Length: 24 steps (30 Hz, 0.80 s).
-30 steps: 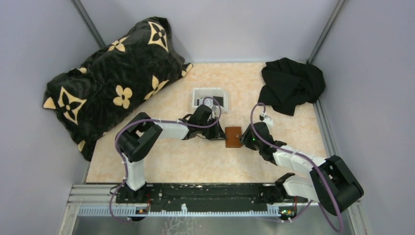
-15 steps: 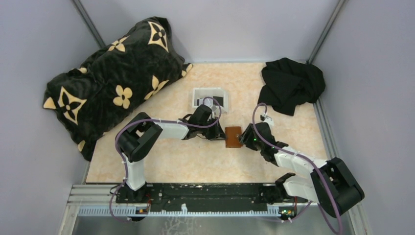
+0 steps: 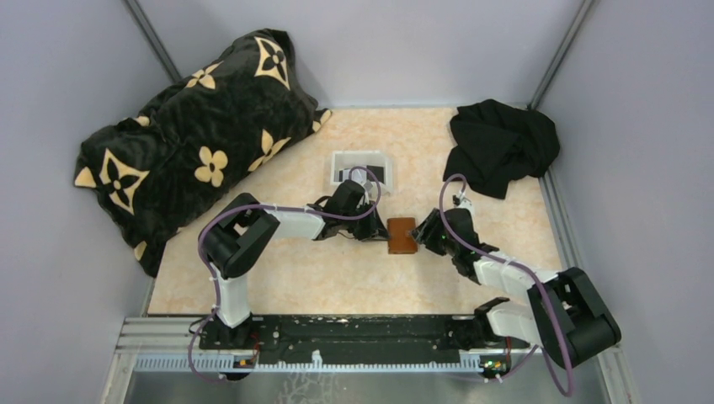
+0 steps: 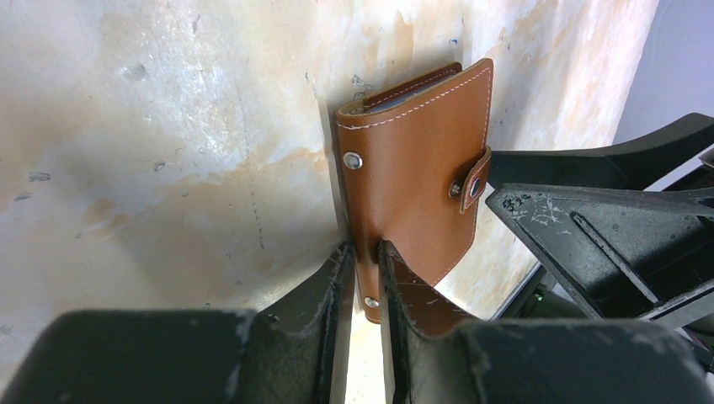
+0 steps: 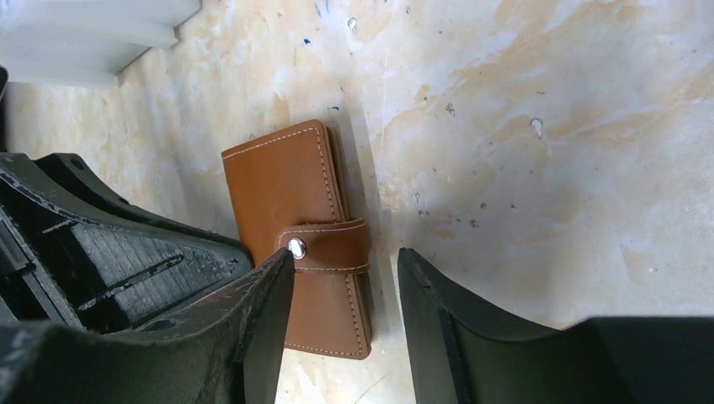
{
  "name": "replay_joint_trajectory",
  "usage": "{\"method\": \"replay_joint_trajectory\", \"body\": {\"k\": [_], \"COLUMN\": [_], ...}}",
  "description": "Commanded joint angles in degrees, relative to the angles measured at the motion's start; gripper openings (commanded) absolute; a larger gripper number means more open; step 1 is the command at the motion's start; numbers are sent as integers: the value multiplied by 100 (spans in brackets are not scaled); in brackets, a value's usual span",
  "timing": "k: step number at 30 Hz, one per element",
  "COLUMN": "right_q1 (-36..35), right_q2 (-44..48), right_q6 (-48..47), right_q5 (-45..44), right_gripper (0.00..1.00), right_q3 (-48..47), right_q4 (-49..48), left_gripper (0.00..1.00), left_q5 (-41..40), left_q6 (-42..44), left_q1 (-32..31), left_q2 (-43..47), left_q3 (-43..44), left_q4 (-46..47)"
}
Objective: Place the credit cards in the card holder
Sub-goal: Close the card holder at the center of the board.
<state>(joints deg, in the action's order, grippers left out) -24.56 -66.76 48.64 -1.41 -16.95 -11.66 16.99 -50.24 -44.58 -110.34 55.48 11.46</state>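
"Card holder (image 3: 402, 236): where does it sit?"

"On the counter (image 3: 337, 278), mid-way between the arms. The big patterned cushion (image 3: 194, 126) lies far left and the black cloth (image 3: 503, 143) far right, both well apart from it. The white tray (image 3: 337, 160) stands just behind."

"And the arms?"

"The left gripper (image 4: 364, 252) is pinched on the holder's left edge. The right gripper (image 5: 347, 255) has its fingers spread, one tip touching the strap's snap (image 5: 296, 247). The holder is folded shut."

"Any credit cards (image 3: 375, 174)?"

"Dark shapes in the tray, possibly; too small to tell."
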Motion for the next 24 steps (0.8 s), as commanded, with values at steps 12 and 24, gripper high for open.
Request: {"method": "replay_joint_trajectory", "body": {"k": [12, 24], "right_q1": [179, 179], "right_q2": [-412, -512], "right_q6": [23, 155], "right_q5": [459, 560], "right_gripper": [46, 40], "right_q3": [160, 306], "right_q4": [-645, -1037], "left_gripper": [25, 25], "left_q5": [-865, -847], "left_q6": [445, 455], "left_q1": [81, 81], "left_q2": [-581, -642], "left_q3": [-231, -257], "left_q4": [-1261, -1225]}}
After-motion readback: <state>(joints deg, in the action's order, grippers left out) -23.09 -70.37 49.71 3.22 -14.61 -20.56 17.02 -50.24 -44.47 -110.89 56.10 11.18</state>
